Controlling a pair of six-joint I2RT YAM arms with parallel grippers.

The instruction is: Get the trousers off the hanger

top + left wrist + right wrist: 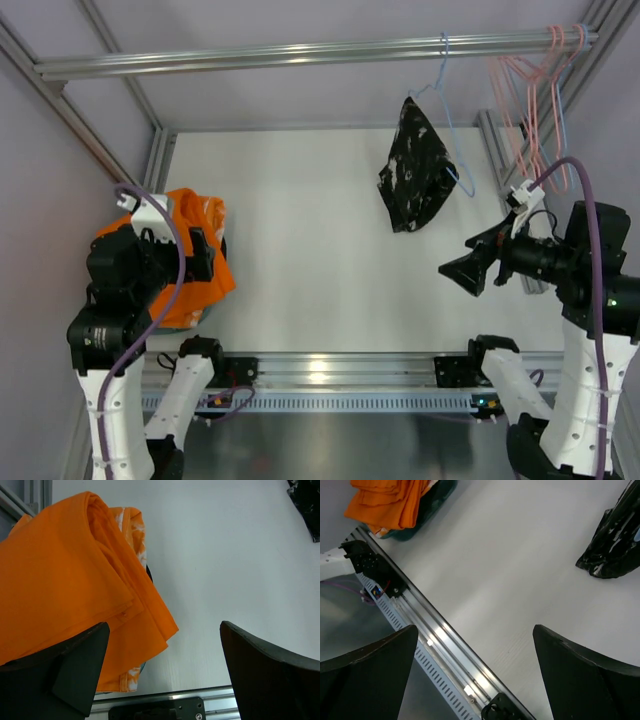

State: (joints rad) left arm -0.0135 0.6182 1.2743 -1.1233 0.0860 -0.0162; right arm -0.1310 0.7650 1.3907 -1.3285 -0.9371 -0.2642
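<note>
The right end effector point(458, 272) hangs with its fingers spread wide, holding nothing. The trousers point(415, 165) hang ahead of it, well apart, draped on the hanger point(450, 128). The left end effector point(165, 626), also spread and empty, hovers over an orange garment point(65, 580).

**A:** How does my left side look from your screen?

**B:** I see the left arm point(110, 330) folded over its base, elbow high and wrist tipped down. The left pincer point(200, 255) points to the right with its jaws spread wide, and both dark fingers point(270, 675) frame the wrist view.

**A:** On my right, I have the right arm point(590, 330) standing tall from its base, forearm level and reaching left. The right pincer point(458, 275) gapes as well, and I see one finger at each lower corner of its wrist view.
</note>
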